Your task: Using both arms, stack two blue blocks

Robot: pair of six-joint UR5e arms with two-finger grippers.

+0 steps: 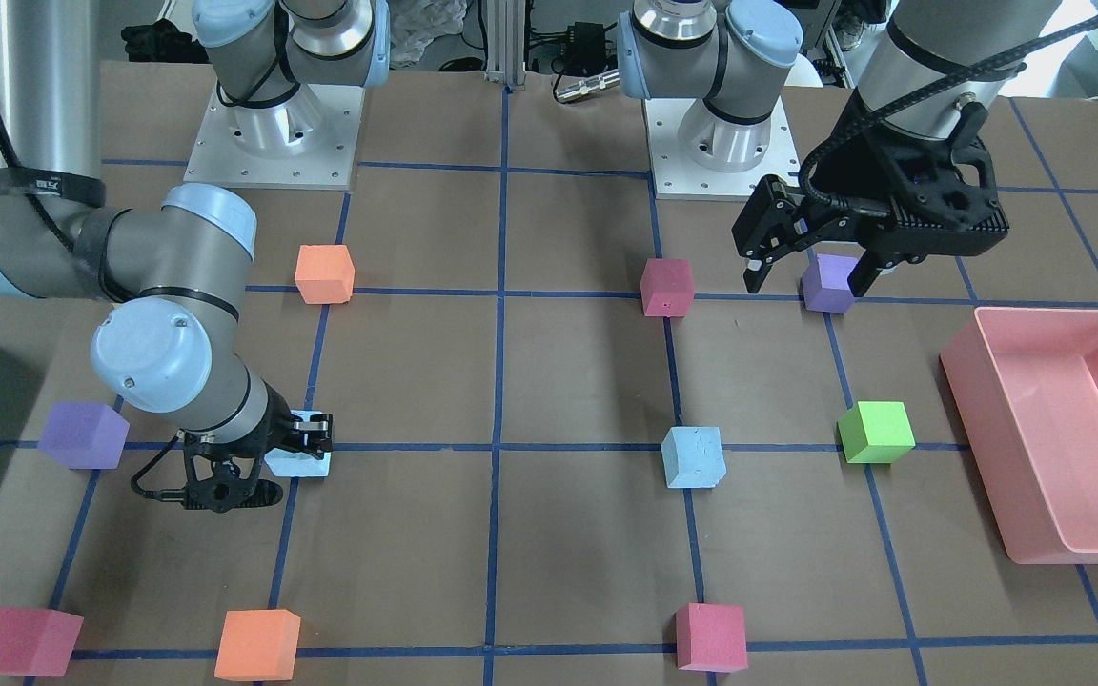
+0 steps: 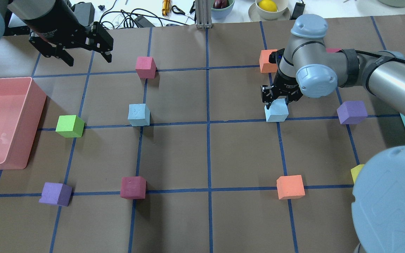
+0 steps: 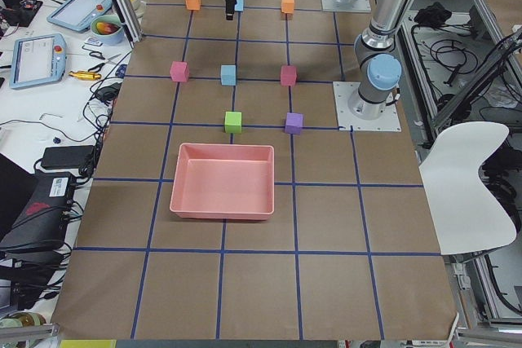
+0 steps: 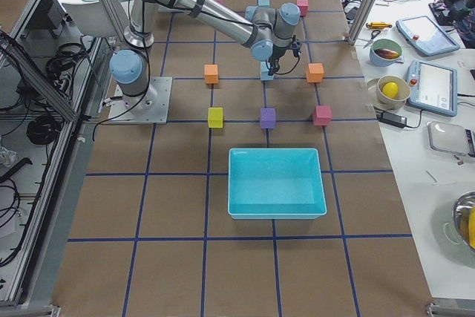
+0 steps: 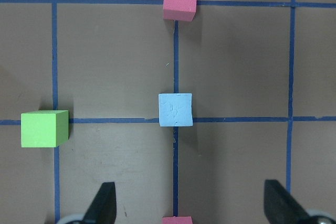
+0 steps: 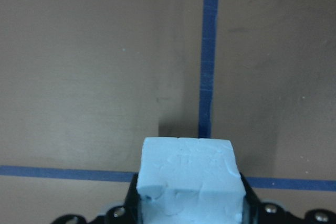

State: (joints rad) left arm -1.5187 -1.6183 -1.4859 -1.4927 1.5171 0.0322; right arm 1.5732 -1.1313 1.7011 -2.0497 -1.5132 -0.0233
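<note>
Two blue blocks lie well apart on the tabletop (image 2: 174, 225), each at a crossing of blue tape lines about midway between the robot's edge and the operators' edge. The first blue block (image 2: 276, 112) is in the half toward the teal bin's (image 4: 276, 183) end, and my right pincer (image 2: 277, 102) is clamped on its two opposite sides, low over the paper; whether it has left the surface I cannot tell. The second blue block (image 2: 139, 114) stands free in the half toward the pink tray's (image 2: 35, 105) end, near the green cube (image 2: 69, 126). My left pincer (image 2: 90, 60) hangs high above it, fingers wide apart, holding nothing. I judge these cubes to be light foam: soft, and dented already. Their rough skin should not slip, but the foam will squash if squeezed hard. I would hold each by two flat, opposite faces, in the upper half, so that the underside stays free to seat squarely. A skewed or over-tight grip could tilt the cube, and so light a piece may topple off its fellow when let go.
</note>
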